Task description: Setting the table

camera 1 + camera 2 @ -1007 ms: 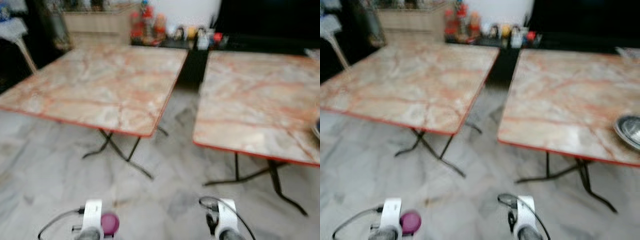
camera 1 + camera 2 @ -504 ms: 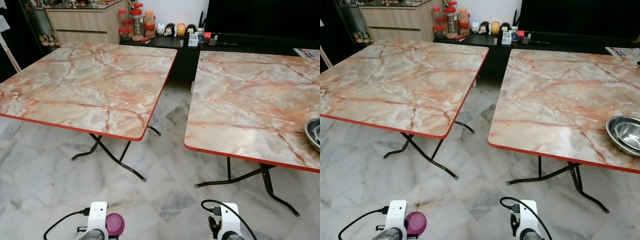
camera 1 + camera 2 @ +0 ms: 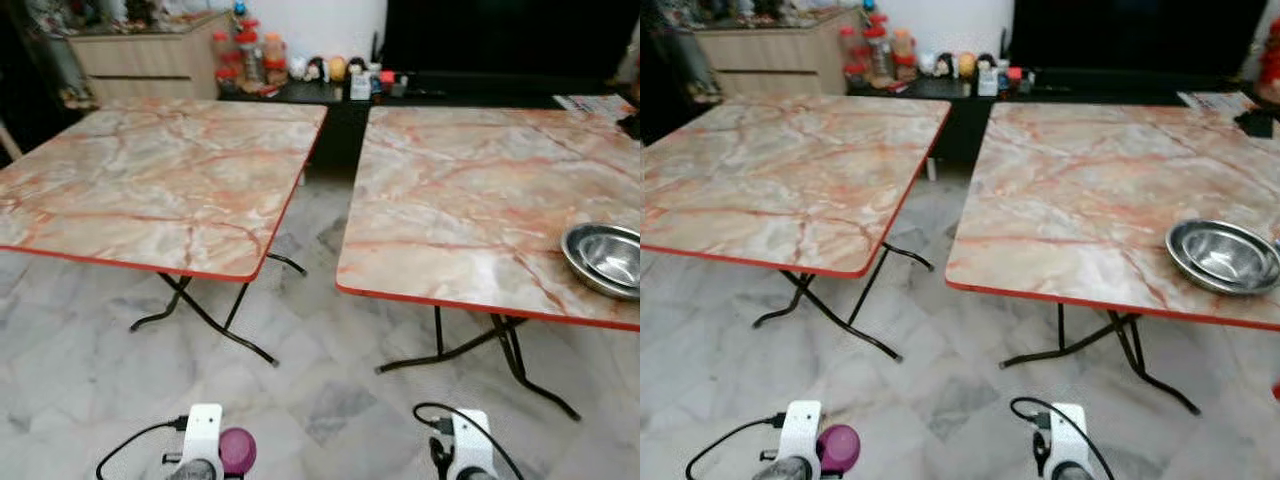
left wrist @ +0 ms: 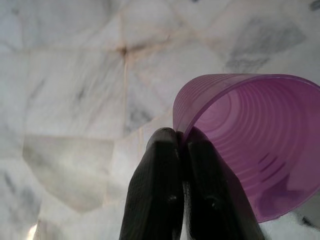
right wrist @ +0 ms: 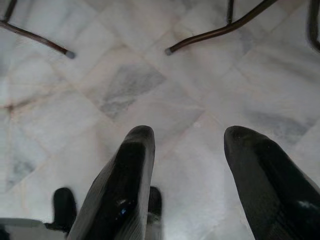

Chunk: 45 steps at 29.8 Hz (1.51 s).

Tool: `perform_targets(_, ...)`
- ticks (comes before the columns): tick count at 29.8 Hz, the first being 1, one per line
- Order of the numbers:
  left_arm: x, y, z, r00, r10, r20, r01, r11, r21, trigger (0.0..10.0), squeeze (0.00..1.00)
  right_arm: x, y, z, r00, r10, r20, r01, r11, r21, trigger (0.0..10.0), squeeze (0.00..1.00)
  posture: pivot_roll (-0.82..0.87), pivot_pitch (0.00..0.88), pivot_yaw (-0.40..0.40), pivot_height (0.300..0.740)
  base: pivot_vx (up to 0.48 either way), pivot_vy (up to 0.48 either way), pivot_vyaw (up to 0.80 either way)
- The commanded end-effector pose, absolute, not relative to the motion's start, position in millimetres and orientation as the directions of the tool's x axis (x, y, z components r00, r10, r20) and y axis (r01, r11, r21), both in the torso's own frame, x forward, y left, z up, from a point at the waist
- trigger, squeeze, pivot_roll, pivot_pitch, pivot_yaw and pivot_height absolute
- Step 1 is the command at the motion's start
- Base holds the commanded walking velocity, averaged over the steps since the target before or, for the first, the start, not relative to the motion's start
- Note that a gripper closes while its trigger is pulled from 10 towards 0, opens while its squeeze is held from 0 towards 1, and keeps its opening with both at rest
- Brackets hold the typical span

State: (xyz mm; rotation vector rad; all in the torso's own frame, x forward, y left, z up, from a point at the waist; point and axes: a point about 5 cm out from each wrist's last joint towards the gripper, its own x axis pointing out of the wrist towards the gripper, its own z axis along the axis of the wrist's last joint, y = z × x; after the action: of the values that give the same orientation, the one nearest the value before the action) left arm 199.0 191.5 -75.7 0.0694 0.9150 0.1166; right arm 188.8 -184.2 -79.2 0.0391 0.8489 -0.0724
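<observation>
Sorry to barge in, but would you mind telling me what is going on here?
The robot stands on a marble floor facing two marble-topped folding tables, apparently setting the table. Its left claw is pinched on the rim of a purple plastic cup, carried low above the floor. Its right claw hangs open with nothing in it. A steel bowl sits near the front edge of the right-hand table; the left-hand table is in front too.

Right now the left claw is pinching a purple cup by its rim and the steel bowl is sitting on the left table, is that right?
Not quite. The left claw does pinch the purple cup by its rim, as the left wrist view shows, but the steel bowl sits on the right table, near its front edge, as the right eye view shows.
</observation>
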Motion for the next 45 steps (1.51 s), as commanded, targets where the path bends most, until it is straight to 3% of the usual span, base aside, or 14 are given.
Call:
perform_targets(1, 199.2, 188.9, -76.0, 0.605, 0.120, -0.787, -0.049, 0.992, 0.113, 10.0, 0.00, 187.6, -184.1, -80.0, 0.653, -0.047, -0.756, 0.074, 0.997, 0.002, 10.0, 0.00, -0.07, 0.000, 0.028, 0.740, 0.000, -0.296, 0.00)
perform_targets(34, 200.7, 192.4, -74.6, 0.612, 0.122, -0.782, -0.060, 0.992, 0.108, 10.0, 0.00, 188.0, -183.6, -79.4, 0.663, -0.077, -0.745, 0.131, 0.991, 0.013, 10.0, 0.00, -0.07, 0.000, 0.039, 0.740, 0.000, -0.295, 0.00)
perform_targets(39, 201.2, 193.0, -74.3, 0.612, 0.121, -0.781, -0.057, 0.992, 0.109, 10.0, 0.00, 187.4, -185.8, -79.6, 0.659, -0.090, -0.746, 0.148, 0.989, 0.011, 10.0, 0.00, -0.08, 0.000, 0.044, 0.740, 0.000, -0.294, -0.80)
perform_targets(45, 201.2, 191.4, -74.5, 0.614, 0.114, -0.781, -0.057, 0.993, 0.101, 10.0, 0.00, 185.6, -188.0, -80.1, 0.657, -0.095, -0.748, 0.139, 0.990, -0.003, 10.0, 0.00, -0.08, 0.000, 0.041, 0.740, 0.000, -0.233, 0.00)
